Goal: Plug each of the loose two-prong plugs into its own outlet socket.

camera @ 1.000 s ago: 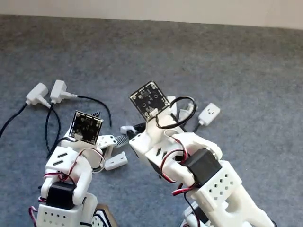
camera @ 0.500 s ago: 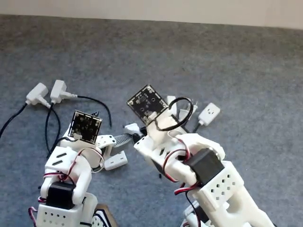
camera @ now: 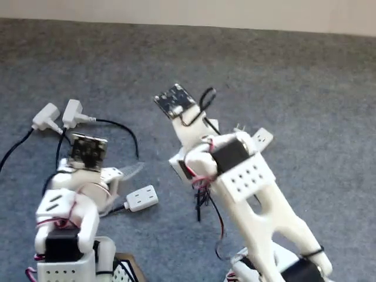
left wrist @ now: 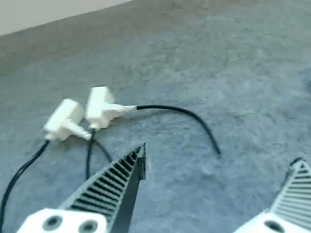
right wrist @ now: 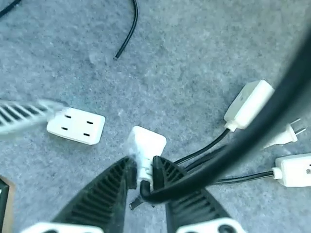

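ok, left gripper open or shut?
Open: the left gripper has its fingers spread wide apart, nothing held between them.

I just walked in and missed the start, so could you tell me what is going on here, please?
Two robot arms are at work over a grey carpet. The right gripper is shut on a white cord-end block, held apart from the outlet socket. The left gripper is open and empty, facing two white connectors farther off.
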You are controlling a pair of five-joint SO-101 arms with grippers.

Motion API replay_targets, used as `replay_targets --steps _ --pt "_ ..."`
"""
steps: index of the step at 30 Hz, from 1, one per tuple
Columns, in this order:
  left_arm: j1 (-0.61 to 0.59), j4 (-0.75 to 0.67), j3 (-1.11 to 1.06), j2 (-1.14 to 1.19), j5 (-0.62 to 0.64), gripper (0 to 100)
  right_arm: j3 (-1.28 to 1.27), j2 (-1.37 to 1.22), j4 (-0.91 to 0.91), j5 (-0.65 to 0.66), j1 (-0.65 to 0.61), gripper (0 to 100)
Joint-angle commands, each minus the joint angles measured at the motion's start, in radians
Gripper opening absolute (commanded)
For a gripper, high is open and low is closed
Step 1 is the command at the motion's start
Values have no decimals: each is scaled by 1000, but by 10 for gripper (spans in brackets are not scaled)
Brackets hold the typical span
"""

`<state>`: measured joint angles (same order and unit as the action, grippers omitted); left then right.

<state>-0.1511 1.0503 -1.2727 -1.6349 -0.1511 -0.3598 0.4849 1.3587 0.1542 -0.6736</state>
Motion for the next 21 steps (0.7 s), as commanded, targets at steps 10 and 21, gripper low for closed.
replay_targets --steps 10,21 --pt "-417 276 1012 1307 -258 421 656 -476 335 539 -163 5" --pt "-756 537 1860 2114 -580 421 638 -499 268 925 -297 5"
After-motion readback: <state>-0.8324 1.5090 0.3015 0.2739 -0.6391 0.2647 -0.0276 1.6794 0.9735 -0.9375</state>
